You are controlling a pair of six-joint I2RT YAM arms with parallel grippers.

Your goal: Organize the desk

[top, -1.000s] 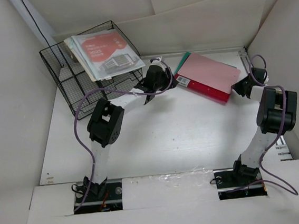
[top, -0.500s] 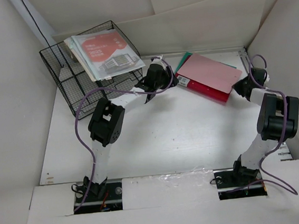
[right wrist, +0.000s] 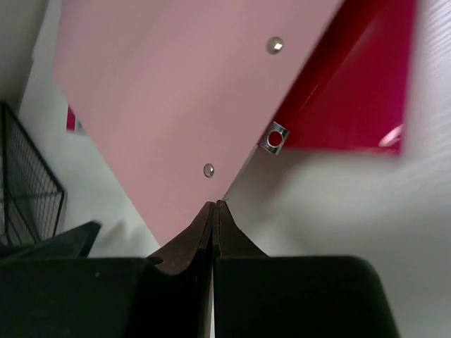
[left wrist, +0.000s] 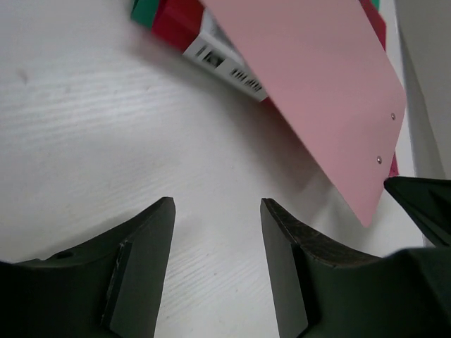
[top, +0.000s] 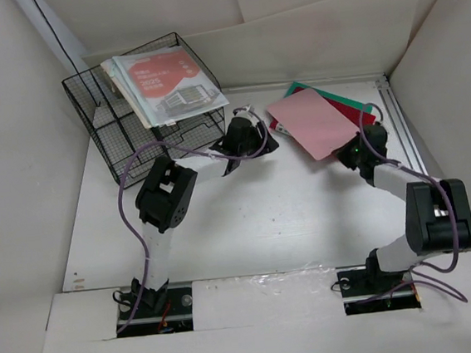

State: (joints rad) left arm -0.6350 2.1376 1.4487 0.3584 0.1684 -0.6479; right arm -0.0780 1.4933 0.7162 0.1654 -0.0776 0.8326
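Desk: the white desk (top: 248,217) fills the middle of the scene. Its near half is bare, and the loose things sit along the far edge.
Far left: a wire basket (top: 106,130) holds booklets (top: 164,83), which overhang its rim.
Far right: a pink folder (top: 309,119) lies skewed on top of a red binder (top: 348,112), with a green folder (top: 300,88) showing underneath at the far side.
Right claw: the right claw (right wrist: 215,205) is closed flat, and its tips meet on the near corner of the pink folder. It looks like a pinch on that thin corner.
Pink folder, closer view: from the left wrist, the pink folder (left wrist: 310,91) casts a shadow on the desk, so its near edge seems to be raised off the surface.
Left claw: the left claw (left wrist: 217,208) is partly open and holds nothing. It hangs over bare desk just left of the stack, between the stack and the basket.
Step in hand: probably taking the top folder off the pile so it can be put away or squared up.
Next move calls for: opening the right claw to let go of the corner. The cover is thin and could slip out or bend. The free left claw is placed to support the folder's left edge. The binder underneath should not be dragged along.
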